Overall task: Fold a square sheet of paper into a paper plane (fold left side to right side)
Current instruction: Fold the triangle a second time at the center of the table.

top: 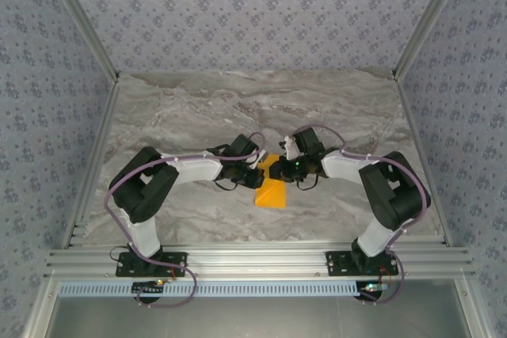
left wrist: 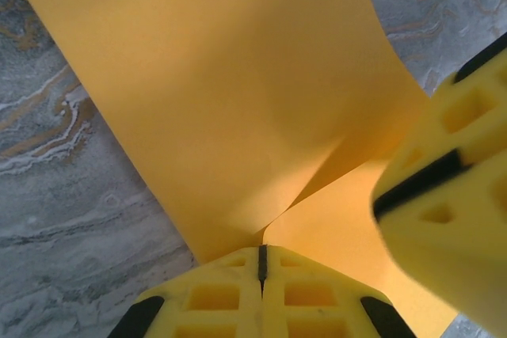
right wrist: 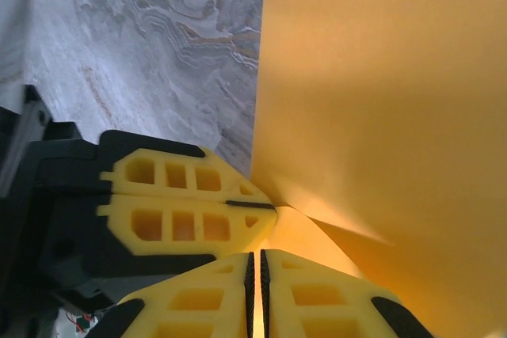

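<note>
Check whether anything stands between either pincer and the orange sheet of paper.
Nothing visible does. The left pincer is shut directly on the square sheet of paper, and the right pincer is slightly open. They sit close beside each other where the paper rises off the table, with nothing but paper at their fingertips.

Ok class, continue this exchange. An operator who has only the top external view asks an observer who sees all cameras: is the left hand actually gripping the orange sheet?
Observer: Yes. In the left wrist view the left hand is shut on the edge of the square sheet of paper.
Operator: And the right hand?
Observer: Its wrist view shows the right hand slightly open, not pinching the sheet, right beside the left one.
Operator: Is the sheet lying flat?
Observer: No. Near the hands it bends over into two layers.
</note>
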